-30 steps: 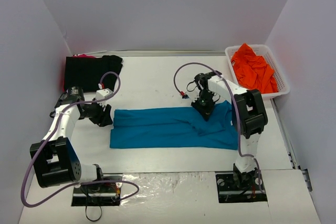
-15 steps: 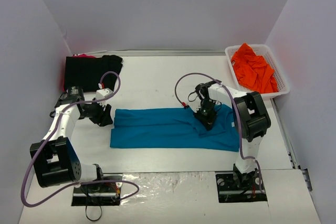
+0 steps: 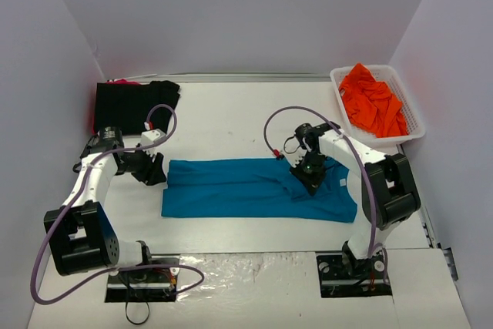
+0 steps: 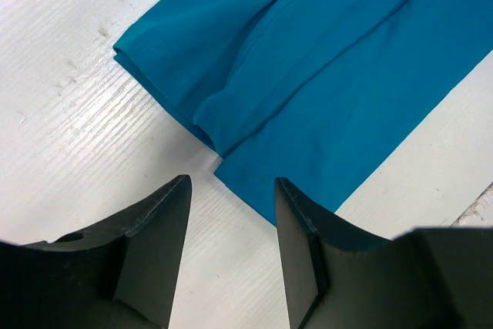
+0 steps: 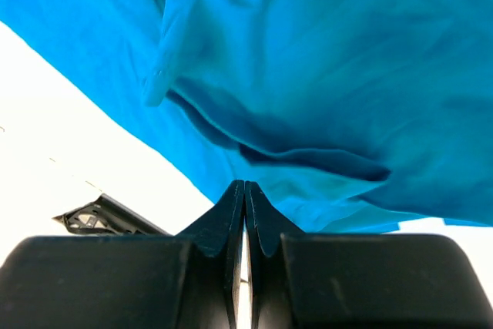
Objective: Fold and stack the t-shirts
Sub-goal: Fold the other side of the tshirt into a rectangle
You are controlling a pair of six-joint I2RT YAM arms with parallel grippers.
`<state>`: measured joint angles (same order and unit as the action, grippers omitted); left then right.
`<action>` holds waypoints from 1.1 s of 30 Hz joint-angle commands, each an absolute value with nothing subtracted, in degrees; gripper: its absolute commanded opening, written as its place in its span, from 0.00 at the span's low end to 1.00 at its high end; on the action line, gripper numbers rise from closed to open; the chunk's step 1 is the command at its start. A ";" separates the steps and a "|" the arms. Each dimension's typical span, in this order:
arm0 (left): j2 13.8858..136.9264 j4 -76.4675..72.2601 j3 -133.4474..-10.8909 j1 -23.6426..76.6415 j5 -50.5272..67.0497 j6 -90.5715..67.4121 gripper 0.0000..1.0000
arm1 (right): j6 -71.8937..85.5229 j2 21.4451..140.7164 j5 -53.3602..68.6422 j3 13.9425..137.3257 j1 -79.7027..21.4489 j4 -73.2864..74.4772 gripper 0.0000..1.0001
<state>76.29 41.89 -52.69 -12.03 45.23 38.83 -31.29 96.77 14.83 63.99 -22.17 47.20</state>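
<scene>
A teal-blue t-shirt point(image 3: 231, 186) lies folded into a long strip across the middle of the table. My left gripper point(image 3: 158, 171) stands open just off the strip's left end, low over the table. In the left wrist view the shirt's corner point(image 4: 331, 59) lies just beyond the gripper point(image 4: 231, 182), with nothing between its fingers. My right gripper point(image 3: 312, 179) is shut, its tips down on the shirt's rumpled right part point(image 5: 323, 59). The right wrist view shows no cloth between the closed fingers of that gripper point(image 5: 244, 184). A black t-shirt point(image 3: 135, 105) lies folded at the back left.
A white slotted basket point(image 3: 416, 125) at the back right holds crumpled orange t-shirts point(image 3: 373, 102). White walls close in the table on three sides. Purple cables loop over both arms.
My right gripper has slid right and toward the near edge across the teal shirt, and the shirt's right end has shifted right with it. The left arm has stayed still.
</scene>
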 commanded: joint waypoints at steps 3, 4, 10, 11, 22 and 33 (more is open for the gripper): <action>74.18 43.33 -53.00 -12.30 47.90 40.25 0.46 | -30.41 94.57 15.29 61.44 -22.15 50.19 0.00; 74.18 43.42 -53.00 -12.30 48.07 40.25 0.46 | -30.32 94.57 15.21 61.61 -22.15 50.01 0.00; 73.39 43.51 -52.74 -12.30 48.69 40.52 0.46 | -29.62 96.94 15.03 67.04 -22.15 49.57 0.00; 73.30 43.51 -52.65 -12.30 48.69 40.52 0.46 | -29.53 98.25 15.20 68.10 -22.15 49.66 0.00; 73.56 43.33 -52.82 -12.30 48.43 40.25 0.46 | -31.55 105.99 15.65 71.81 -22.06 48.61 0.00; 74.44 43.50 -53.17 -12.30 48.78 40.34 0.46 | -30.50 99.76 14.50 64.96 -21.27 48.51 0.00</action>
